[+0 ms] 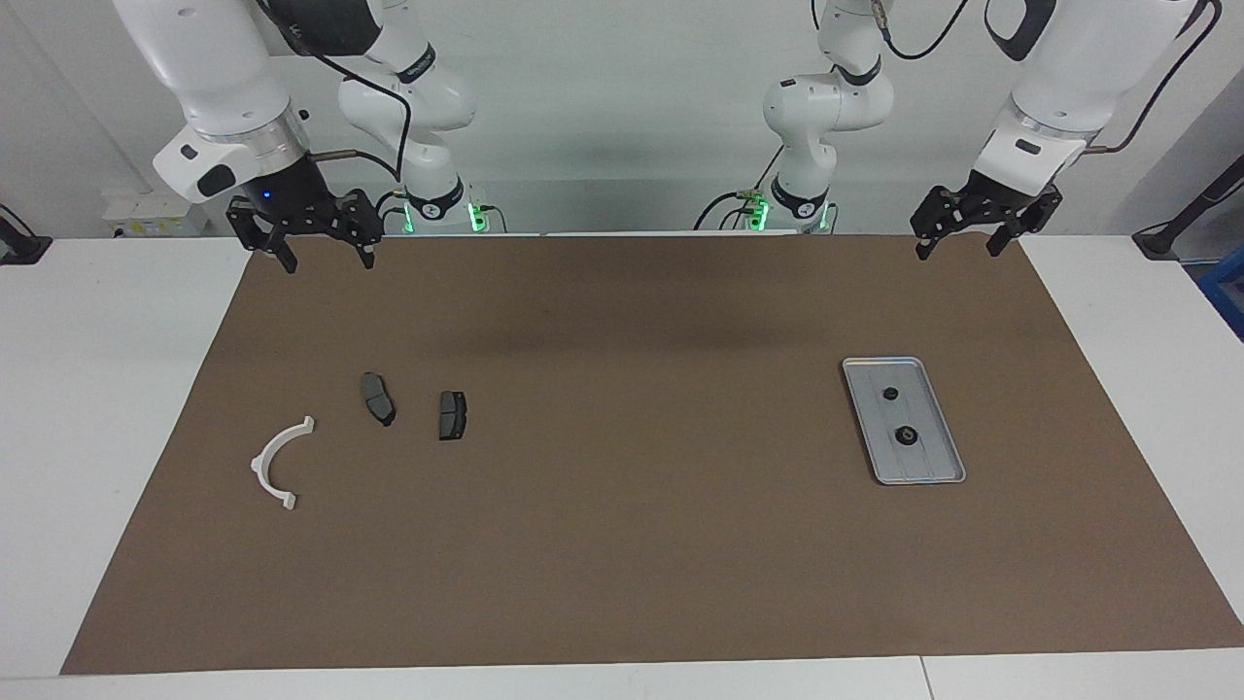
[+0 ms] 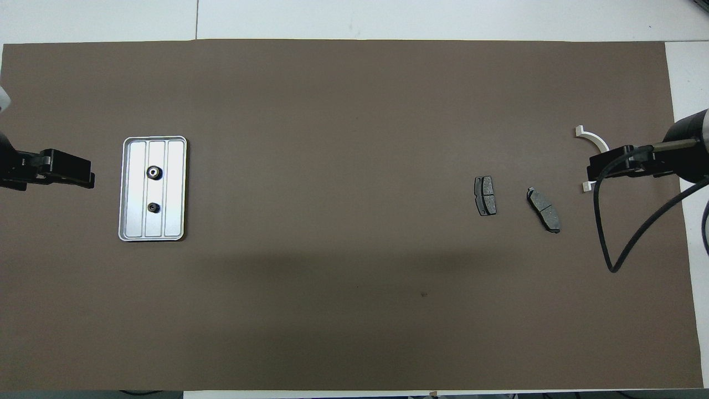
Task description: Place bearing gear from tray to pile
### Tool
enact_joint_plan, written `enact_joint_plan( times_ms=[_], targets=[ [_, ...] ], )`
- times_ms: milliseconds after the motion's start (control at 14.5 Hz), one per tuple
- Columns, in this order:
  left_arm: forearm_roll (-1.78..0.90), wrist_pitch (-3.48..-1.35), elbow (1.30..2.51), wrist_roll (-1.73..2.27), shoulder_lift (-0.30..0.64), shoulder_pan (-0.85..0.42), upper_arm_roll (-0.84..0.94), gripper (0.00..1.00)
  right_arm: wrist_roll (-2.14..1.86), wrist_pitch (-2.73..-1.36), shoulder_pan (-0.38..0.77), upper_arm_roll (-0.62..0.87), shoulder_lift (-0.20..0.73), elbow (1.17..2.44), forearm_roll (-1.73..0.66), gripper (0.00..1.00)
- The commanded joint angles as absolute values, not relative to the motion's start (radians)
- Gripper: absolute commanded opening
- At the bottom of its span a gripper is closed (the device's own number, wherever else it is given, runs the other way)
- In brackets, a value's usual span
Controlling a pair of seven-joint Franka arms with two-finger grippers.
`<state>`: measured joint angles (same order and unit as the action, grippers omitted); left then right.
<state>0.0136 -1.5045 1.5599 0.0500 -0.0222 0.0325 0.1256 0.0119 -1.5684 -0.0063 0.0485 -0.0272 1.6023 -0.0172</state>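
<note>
Facing the robots, from nine o'clock: the right gripper (image 1: 324, 255) hangs with fingers spread above the mat's edge; the pile (image 1: 377, 420) lies below. At three o'clock, two bearing gears (image 1: 906, 436) sit in the tray (image 1: 933, 467), the released left gripper (image 1: 958, 245) raised above.

The tray (image 1: 935, 449) is showing silver-grey metal with lengthwise ridges. On it two small black gears (image 1: 905, 436) are lying, one at 12 o'clock of the other. The bracket (image 1: 279, 463) is showing white, both brake pads (image 1: 378, 399) dark grey. A brown mat (image 1: 622, 544) is covering the white counter (image 1: 107, 389).
</note>
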Motion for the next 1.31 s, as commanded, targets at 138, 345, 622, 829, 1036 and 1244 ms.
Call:
enact_joint_plan(
  times_ms=[138, 345, 622, 829, 1036, 1244],
  targets=[
    [0.012, -1.499, 1.526, 0.040, -0.006, 0.029, 0.118, 1.00, 0.025, -1.572, -0.008, 0.051, -0.041, 1.614, -0.041, 1.00],
    [0.014, -1.557, 1.590, 0.035, -0.032, 0.041, 0.114, 1.00, 0.021, -1.572, -0.008, 0.051, -0.041, 1.614, -0.041, 1.00],
    [0.014, -1.502, 1.589, 0.043, -0.031, 0.044, 0.097, 1.00, 0.023, -1.574, -0.009, 0.051, -0.041, 1.614, -0.041, 1.00],
    [0.015, -1.480, 1.598, 0.043, -0.043, 0.067, 0.080, 1.00, 0.022, -1.569, -0.009, 0.051, -0.043, 1.614, -0.043, 1.00],
    [0.020, -1.636, 1.705, 0.040, -0.060, 0.064, 0.067, 1.00, 0.021, -1.571, -0.009, 0.051, -0.049, 1.614, -0.043, 1.00],
    [0.021, -1.773, 1.710, 0.043, 0.073, 0.058, 0.067, 1.00, 0.008, -1.569, -0.018, 0.051, -0.052, 1.614, -0.043, 1.00]
  ],
)
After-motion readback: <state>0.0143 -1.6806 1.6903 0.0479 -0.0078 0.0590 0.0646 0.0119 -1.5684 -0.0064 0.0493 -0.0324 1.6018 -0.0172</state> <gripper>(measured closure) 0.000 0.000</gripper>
